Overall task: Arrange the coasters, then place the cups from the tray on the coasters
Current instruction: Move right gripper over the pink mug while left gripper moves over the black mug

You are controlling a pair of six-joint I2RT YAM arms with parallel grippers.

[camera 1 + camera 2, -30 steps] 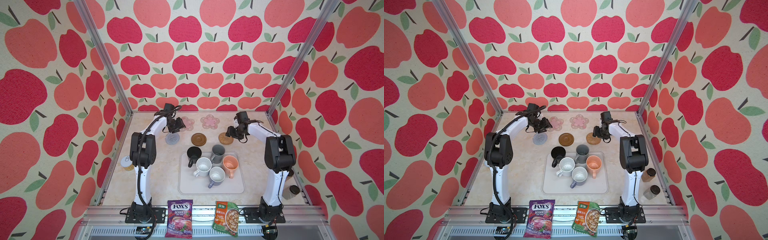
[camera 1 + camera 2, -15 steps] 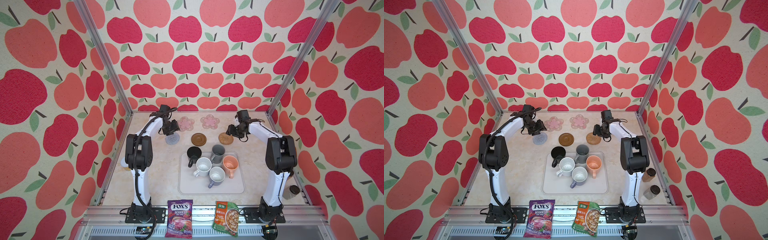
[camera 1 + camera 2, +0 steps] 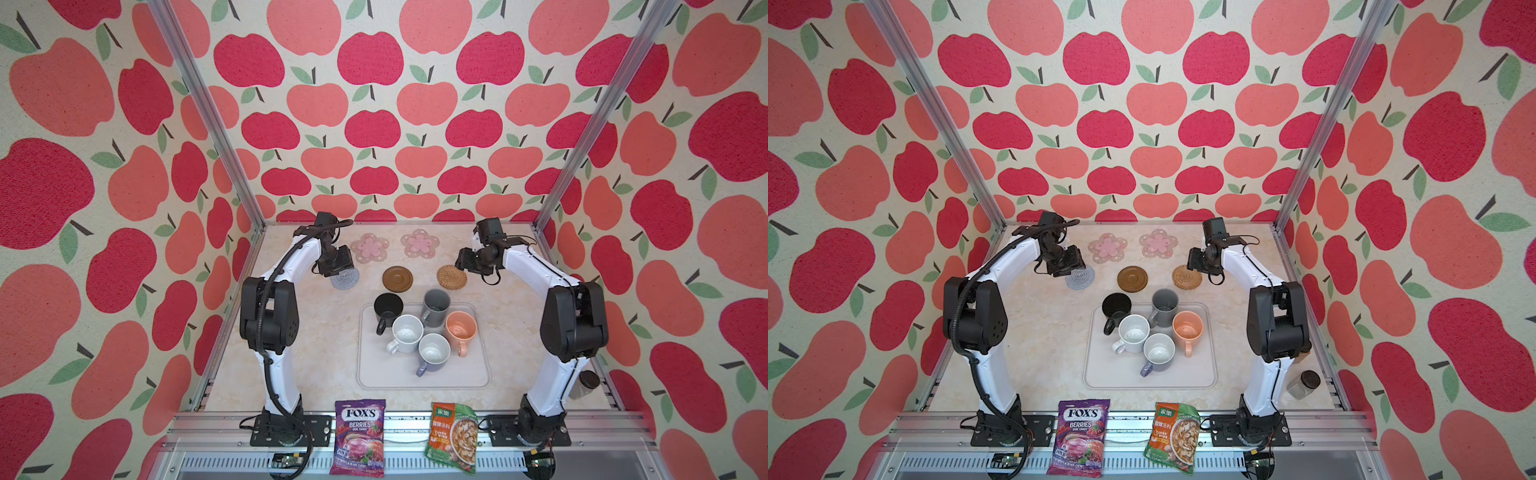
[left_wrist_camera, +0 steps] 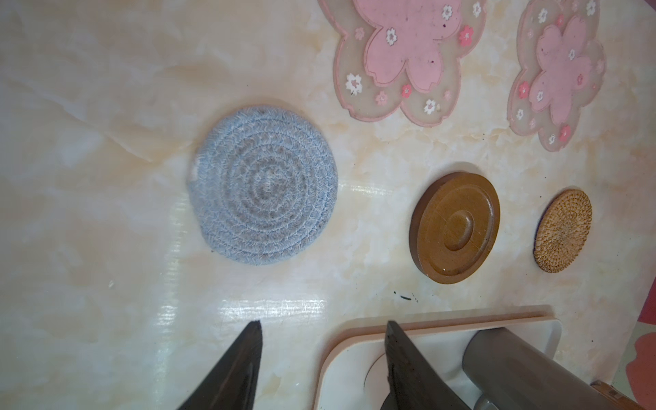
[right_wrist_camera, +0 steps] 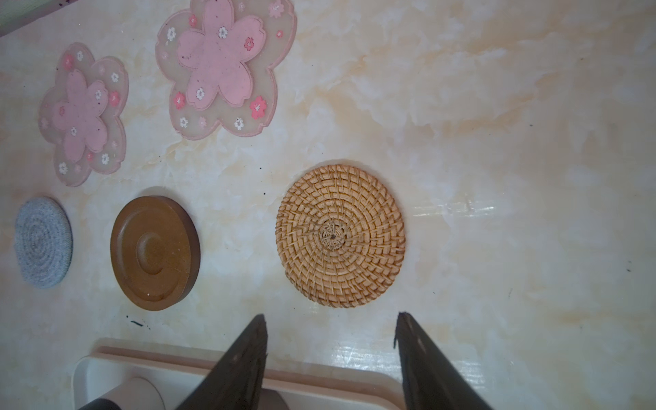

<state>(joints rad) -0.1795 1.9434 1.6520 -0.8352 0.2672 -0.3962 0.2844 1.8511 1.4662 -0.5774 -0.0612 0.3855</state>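
The left gripper (image 4: 322, 323) and right gripper (image 5: 331, 316) hang with jaws spread and empty, near the grey woven coaster (image 4: 262, 184) and tan rattan coaster (image 5: 340, 236). Five cups (image 3: 407, 332) stand on the tray (image 3: 415, 380). The candy bag (image 3: 359, 442) at the table's front edge reads "FOX'S BERRIES".

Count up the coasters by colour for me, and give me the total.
pink coasters: 2
grey coaster: 1
brown coaster: 1
tan coaster: 1
Total: 5

White arms (image 3: 296, 261), black joints (image 3: 270, 318), black cables (image 3: 269, 376)
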